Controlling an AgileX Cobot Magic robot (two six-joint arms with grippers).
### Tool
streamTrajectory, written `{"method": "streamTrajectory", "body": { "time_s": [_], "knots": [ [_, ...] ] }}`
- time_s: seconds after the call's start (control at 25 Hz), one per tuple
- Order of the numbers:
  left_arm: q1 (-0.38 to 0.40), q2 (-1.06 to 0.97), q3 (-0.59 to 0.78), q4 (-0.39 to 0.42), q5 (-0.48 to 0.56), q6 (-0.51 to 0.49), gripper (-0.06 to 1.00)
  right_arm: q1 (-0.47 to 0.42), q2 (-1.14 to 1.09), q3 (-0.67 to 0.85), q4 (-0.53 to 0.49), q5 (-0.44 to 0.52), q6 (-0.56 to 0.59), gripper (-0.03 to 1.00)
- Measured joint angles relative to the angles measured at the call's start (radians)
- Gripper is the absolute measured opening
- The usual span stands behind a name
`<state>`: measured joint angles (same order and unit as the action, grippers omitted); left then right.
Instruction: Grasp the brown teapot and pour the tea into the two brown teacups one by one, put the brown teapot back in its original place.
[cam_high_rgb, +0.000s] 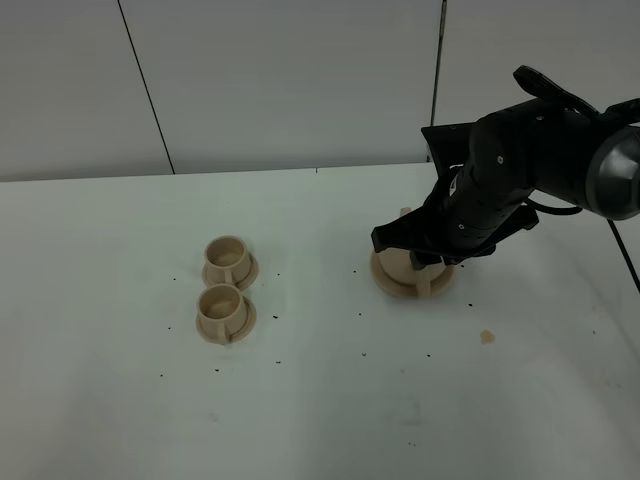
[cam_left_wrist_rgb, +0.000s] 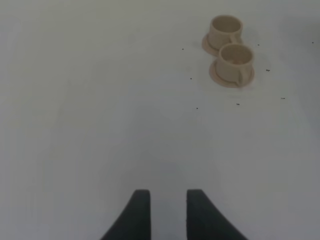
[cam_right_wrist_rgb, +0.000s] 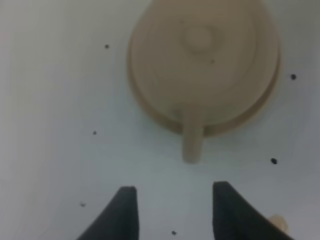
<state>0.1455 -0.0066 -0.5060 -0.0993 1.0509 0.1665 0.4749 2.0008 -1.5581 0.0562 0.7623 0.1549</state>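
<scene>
Right wrist view: my right gripper (cam_right_wrist_rgb: 172, 192) is open and empty, its fingers spread just short of the teapot (cam_right_wrist_rgb: 200, 65) handle (cam_right_wrist_rgb: 192, 142). Seen from the high camera, the teapot sits on the table (cam_high_rgb: 300, 400) at 3 o'clock from the 2 teacups (cam_high_rgb: 227, 260). My left gripper (cam_left_wrist_rgb: 167, 192) is open too, holding nothing.
</scene>
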Motion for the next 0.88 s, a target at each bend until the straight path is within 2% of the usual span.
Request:
{"method": "streamTrajectory", "body": {
  "time_s": [0.24, 0.4, 0.76, 0.88],
  "knots": [
    [0.000, 0.000, 0.000, 0.000, 0.000, 0.000, 0.25, 0.000, 0.065, -0.054, -0.014, 0.030, 0.003, 0.34],
    [0.000, 0.000, 0.000, 0.000, 0.000, 0.000, 0.25, 0.000, 0.134, -0.166, -0.015, 0.121, 0.004, 0.34],
    [0.000, 0.000, 0.000, 0.000, 0.000, 0.000, 0.25, 0.000, 0.319, -0.478, -0.016, 0.397, 0.004, 0.34],
    [0.000, 0.000, 0.000, 0.000, 0.000, -0.001, 0.25, 0.000, 0.366, -0.544, -0.020, 0.444, 0.014, 0.34]
  ]
}}
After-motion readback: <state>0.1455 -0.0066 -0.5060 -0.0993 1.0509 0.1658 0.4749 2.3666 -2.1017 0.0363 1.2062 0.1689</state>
